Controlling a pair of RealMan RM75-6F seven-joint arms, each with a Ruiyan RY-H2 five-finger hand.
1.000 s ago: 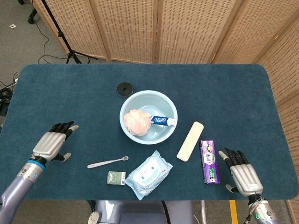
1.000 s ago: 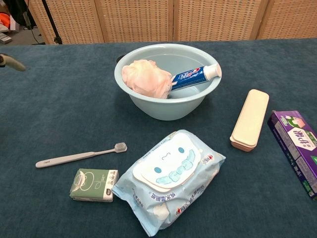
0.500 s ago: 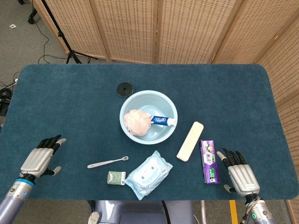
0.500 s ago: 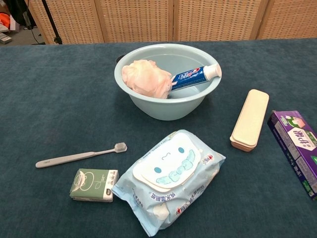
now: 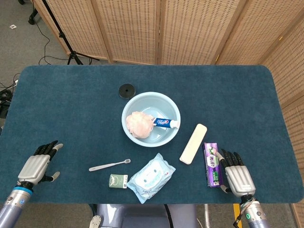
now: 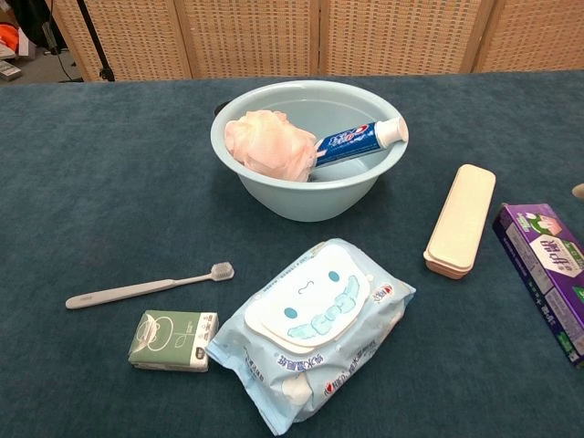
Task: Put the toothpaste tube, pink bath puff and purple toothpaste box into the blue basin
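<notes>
The blue basin point(image 5: 167, 104) point(image 6: 274, 187) stands mid-table. Inside it lie the pink bath puff point(image 5: 138, 124) point(image 6: 271, 144) and the toothpaste tube point(image 5: 165, 123) point(image 6: 359, 140). The purple toothpaste box point(image 5: 212, 163) point(image 6: 546, 270) lies flat on the cloth to the basin's right. My right hand point(image 5: 236, 173) is open just right of the box, its fingers spread and very close to the box's edge; whether they touch it I cannot tell. My left hand point(image 5: 37, 165) is open and empty near the table's front left edge.
A cream case point(image 5: 193, 143) point(image 6: 461, 220) lies between basin and box. A wet-wipes pack point(image 5: 151, 177) point(image 6: 310, 326), a small green packet point(image 5: 118, 181) point(image 6: 173, 339) and a toothbrush point(image 5: 109, 165) point(image 6: 149, 286) lie in front. A black disc point(image 5: 126, 90) sits behind the basin.
My right hand has shifted left until it is right beside the purple box. My left hand has drawn back toward the front left edge, away from the middle.
</notes>
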